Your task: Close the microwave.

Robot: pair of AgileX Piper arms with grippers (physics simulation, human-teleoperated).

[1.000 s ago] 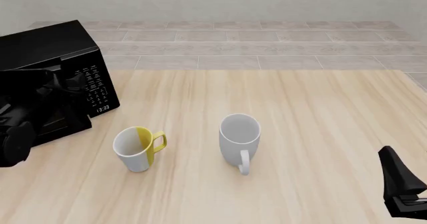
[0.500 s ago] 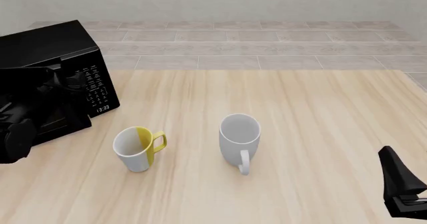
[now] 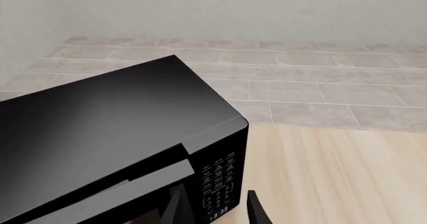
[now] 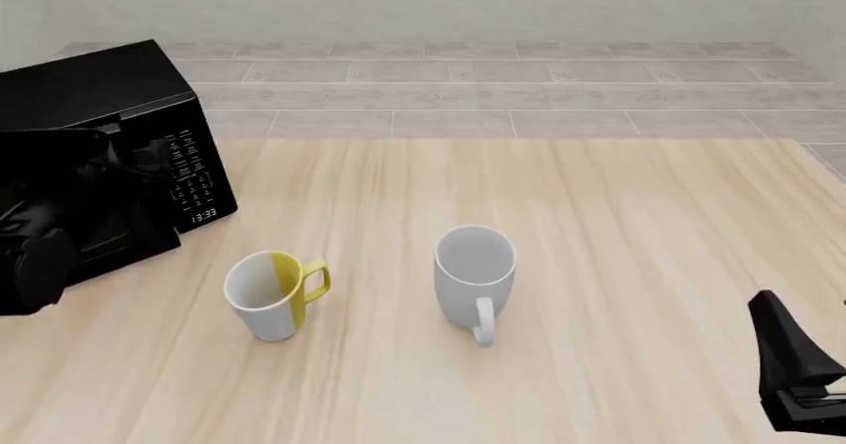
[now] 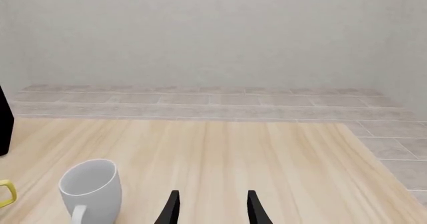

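Note:
The glossy black microwave [image 4: 93, 92] stands at the table's far left, with its white-button keypad [image 4: 188, 174] and clock display facing right. Its door [image 4: 126, 241] stands a little ajar, the top edge showing as a grey strip [image 3: 133, 184] in the left wrist view. My left arm [image 4: 34, 266] is in front of the door. My left gripper [image 3: 215, 211] is open, one finger [image 3: 175, 209] at the door's edge near the keypad [image 3: 219, 184]. Low at the right, away from the microwave, my right gripper [image 5: 212, 208] is open and holds nothing; it also shows in the front view [image 4: 795, 375].
A yellow-and-white mug [image 4: 273, 293] stands right of the microwave's door. A white mug [image 4: 474, 276] stands mid-table, also seen in the right wrist view [image 5: 90, 189]. Tiled floor and a wall lie beyond the table's far edge [image 4: 529, 139].
My left arm has moved up and forward against the microwave door, and the door has swung slightly inward. The right arm and the mugs have not moved.

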